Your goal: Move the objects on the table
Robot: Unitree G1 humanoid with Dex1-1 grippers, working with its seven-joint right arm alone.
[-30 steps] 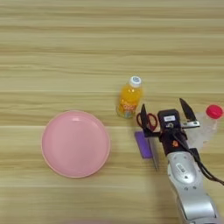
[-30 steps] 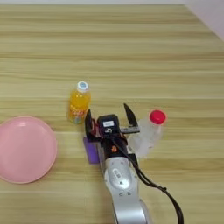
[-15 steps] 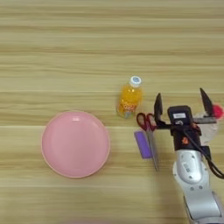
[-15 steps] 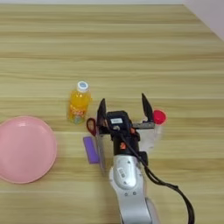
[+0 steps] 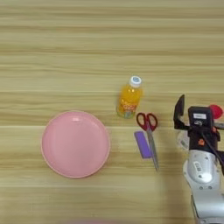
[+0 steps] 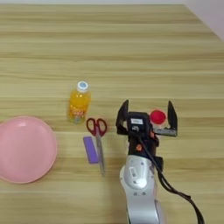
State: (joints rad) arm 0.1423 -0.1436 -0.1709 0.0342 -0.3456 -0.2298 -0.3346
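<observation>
Only from the right eye, both fingers of the wide-spread gripper [image 6: 146, 114] flank the red cap [image 6: 158, 116]

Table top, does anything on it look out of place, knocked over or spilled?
Nothing stands out. The juice bottle stands upright, the scissors lie closed beside the purple block, and the pink plate is bare. No spill shows on the table. The open claw straddles the red-capped bottle.

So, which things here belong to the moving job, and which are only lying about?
Belong to the job:
pink plate
clear bottle, red cap, between the open right gripper fingers

Only lying about:
orange juice bottle
scissors
purple block
</observation>
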